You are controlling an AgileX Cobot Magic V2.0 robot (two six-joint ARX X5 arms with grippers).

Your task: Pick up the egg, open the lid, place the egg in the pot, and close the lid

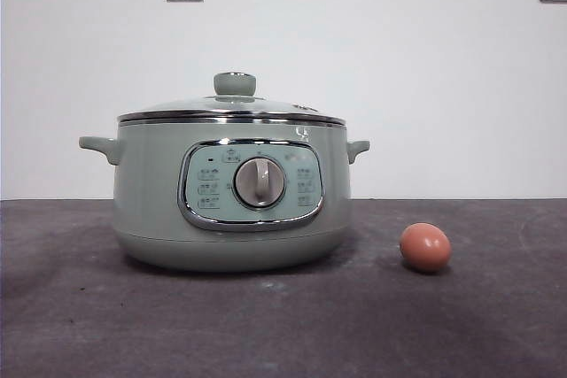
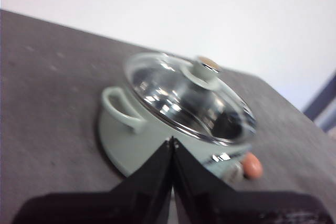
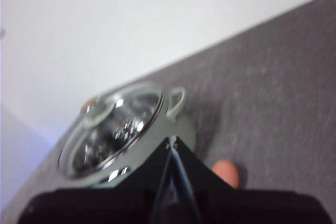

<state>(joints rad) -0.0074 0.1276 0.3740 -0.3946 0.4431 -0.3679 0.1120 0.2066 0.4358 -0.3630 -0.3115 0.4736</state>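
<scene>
The right gripper [image 3: 171, 141] hangs above the table with its two black jaws pressed together to a point, holding nothing. Just past its tips and a little to one side lies the egg [image 3: 227, 173], partly hidden behind the jaw, so this is the arm nearer to it. In the front view the egg [image 1: 425, 247] rests on the dark table [image 1: 283, 325], apart from the pot [image 1: 232, 192], on the side away from the pot's longer-looking handle. Its long axis seems to run roughly across that view, though the wrist picture is too blurred to confirm it.

The left gripper [image 2: 172, 141] is likewise closed to a narrow point and empty. For this arm the pot [image 2: 123, 140] comes first, directly beyond the tips, and the egg [image 2: 252, 166] shows at the pot's lower right, beside the control panel. My judgement is that the right arm should take the egg and must first spread its jaws, then come down across the egg's short width.

Farther on from both grippers, the lid [image 1: 232, 111] sits closed on the pot, its knob [image 2: 205, 68] upright and free. That knob lies closer to the left gripper's line, which suits that arm for lifting it.
</scene>
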